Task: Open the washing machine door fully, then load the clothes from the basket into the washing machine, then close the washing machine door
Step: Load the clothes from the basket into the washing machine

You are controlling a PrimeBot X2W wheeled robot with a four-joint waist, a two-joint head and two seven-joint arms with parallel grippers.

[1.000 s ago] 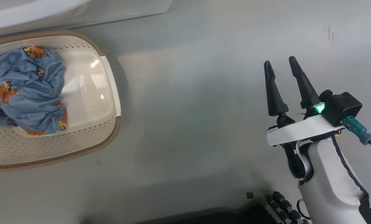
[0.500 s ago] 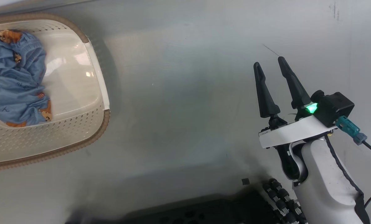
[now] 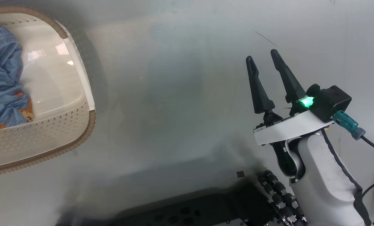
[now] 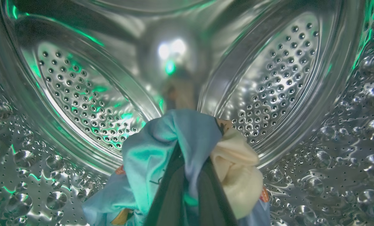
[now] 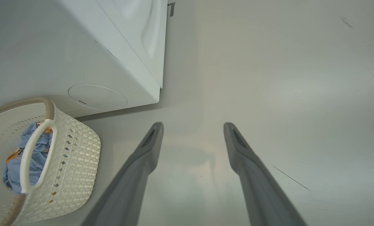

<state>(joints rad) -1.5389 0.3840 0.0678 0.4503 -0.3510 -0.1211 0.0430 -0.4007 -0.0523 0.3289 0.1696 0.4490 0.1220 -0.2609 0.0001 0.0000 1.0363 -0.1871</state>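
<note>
Our left pincer [image 4: 191,163] was clamped tight on a bunch of the clothes [image 4: 155,150], fingers together with the fabric squeezed between them. In the left wrist view the bundle sat at 6 o'clock: light blue cloth draped over the finger on the 7 o'clock side, a cream piece [image 4: 237,172] bulging out at 4 o'clock, and a bit of orange print peeking out low down. All of that was inside the washing machine's drum [image 4: 80,94], shiny perforated steel all around us with green light bouncing off it. We saw nothing between the bundle and the drum's back wall.

Our right pincer [image 3: 261,56] was wide apart, holding nothing and touching nothing. In the head view it sat at about 3 to 4 o'clock over the bare grey floor [image 3: 174,94], fingers pointing to 12.

The basket [image 3: 80,138] was at 9 o'clock in that view, well apart from the right pincer, with more blue printed clothes bunched against its far-left side and the rest of its bottom bare. From the right wrist, the basket was at 8 o'clock with its white handle [image 5: 33,157] facing us, standing just beside the white washing machine [image 5: 111,62] at 11 o'clock.
</note>
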